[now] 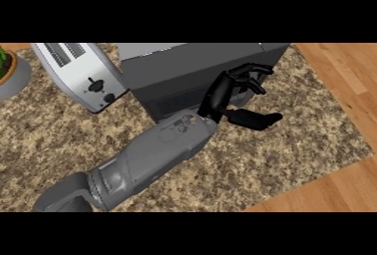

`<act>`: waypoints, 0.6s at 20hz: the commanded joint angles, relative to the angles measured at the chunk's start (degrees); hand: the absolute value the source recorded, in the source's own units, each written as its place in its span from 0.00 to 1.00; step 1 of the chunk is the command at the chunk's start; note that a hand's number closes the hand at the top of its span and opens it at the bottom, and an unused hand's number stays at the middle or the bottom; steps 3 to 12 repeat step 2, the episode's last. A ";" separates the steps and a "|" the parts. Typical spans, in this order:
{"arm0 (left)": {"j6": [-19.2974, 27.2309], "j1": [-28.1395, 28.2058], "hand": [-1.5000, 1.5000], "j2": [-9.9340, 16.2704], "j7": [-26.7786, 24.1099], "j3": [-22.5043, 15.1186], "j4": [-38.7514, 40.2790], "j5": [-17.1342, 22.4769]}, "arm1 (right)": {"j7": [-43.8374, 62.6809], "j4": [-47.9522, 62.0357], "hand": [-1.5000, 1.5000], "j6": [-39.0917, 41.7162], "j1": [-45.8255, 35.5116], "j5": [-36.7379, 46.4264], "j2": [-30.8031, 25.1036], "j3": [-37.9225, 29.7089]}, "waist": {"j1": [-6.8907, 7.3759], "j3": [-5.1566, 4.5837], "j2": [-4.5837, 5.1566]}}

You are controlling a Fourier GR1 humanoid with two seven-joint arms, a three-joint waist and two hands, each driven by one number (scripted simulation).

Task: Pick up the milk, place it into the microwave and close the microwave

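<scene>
Speckled counter [294,149] bears the microwave [184,64], left hand [225,94] curled at its front.

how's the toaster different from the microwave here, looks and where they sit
The toaster is light silver-white with two top slots and dark knobs on its side; the microwave is a dark grey, plain box. The toaster is the smaller of the two and sits skewed at the left; the microwave is bulkier and sits right of it. A hand is at the microwave's front, none at the toaster. Both stand on the speckled counter.
</scene>
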 commanded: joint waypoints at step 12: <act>3.18 3.64 0.00 5.89 -0.27 4.18 10.04 2.07 | 0.65 -1.50 0.00 -0.34 1.22 -1.26 -0.21 -1.09 | 2.70 -0.21 0.34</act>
